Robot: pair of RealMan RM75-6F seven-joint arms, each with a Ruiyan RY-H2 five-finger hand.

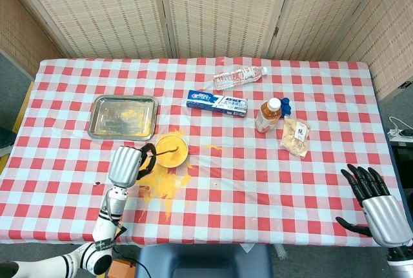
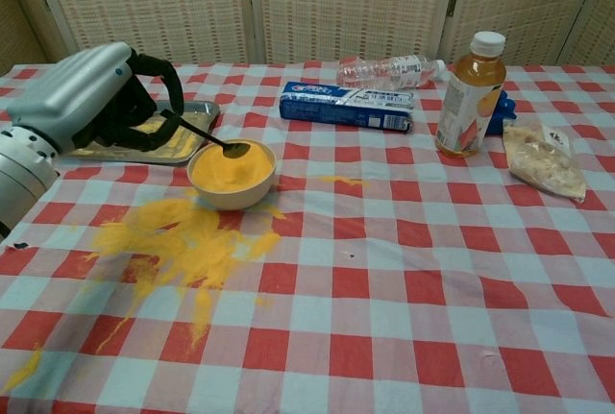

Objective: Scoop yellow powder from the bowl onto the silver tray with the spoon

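Head view: left hand (image 1: 125,165) grips the spoon (image 1: 169,153), its tip over the bowl of yellow powder (image 1: 171,149). Silver tray (image 1: 123,116) lies just behind-left of the bowl, yellow smears inside. Spilled powder (image 1: 164,184) on the checked tablecloth (image 1: 258,181) in front of the bowl. Right hand (image 1: 374,197) well apart at the table's near right edge, fingers spread, holding nothing

Chest view: left hand (image 2: 82,97) holds the spoon (image 2: 213,140) with its scoop above the far rim of the bowl (image 2: 231,174); tray (image 2: 173,140) partly hidden behind the hand. Juice bottle (image 2: 468,93) upright at right

White bowl (image 2: 232,183) of yellow powder (image 2: 231,168) beside silver tray (image 1: 122,117); dark spoon (image 2: 207,138) over its rim.
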